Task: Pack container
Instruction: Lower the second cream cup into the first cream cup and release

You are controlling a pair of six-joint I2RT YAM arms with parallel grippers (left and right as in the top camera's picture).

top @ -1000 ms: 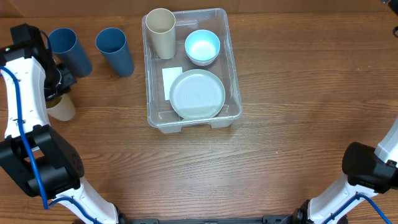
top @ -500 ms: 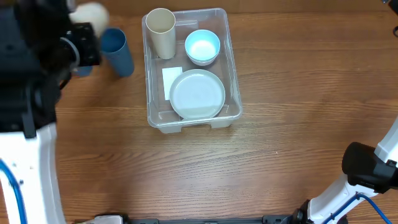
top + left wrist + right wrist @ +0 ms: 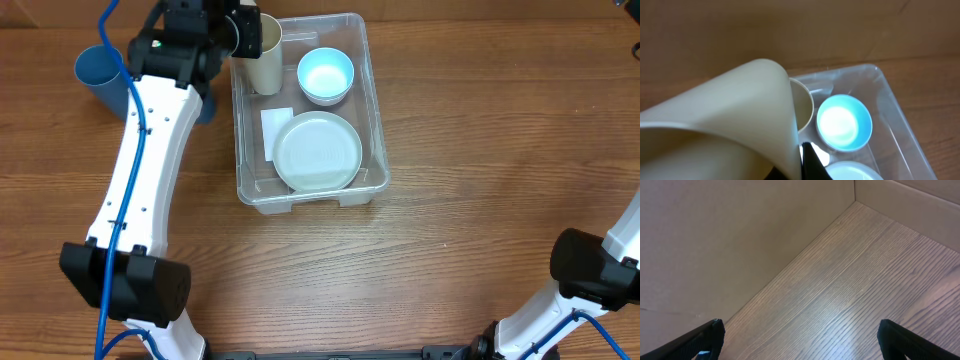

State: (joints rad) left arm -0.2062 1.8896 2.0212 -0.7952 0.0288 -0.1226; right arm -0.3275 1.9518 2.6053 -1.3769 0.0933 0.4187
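Cream plastic fills the left wrist view: the left claw (image 3: 238, 28) is closed on a cream cup (image 3: 730, 115), carried tilted with one dark finger (image 3: 811, 160) showing beside its wall. One second ago this claw was at the far left of the desk (image 3: 480, 200), where the cream cup stood. Now that spot is bare and the arm reaches over the rear left corner of the container (image 3: 376, 120). Directly beneath the held cup stands a second cream cup (image 3: 263, 62), upright inside that corner; whether the two touch cannot be told. To its right in the container sits a pale blue bowl (image 3: 325, 75), and nearer the front a white plate (image 3: 318, 150). The container itself lies at the centre rear of the desk, unmoved. Two blue cups remain outside at left. By this reading the cup is about to be nested or set down, and packing is partly done. The right claw (image 3: 800, 345) is spread wide and empty, well away.
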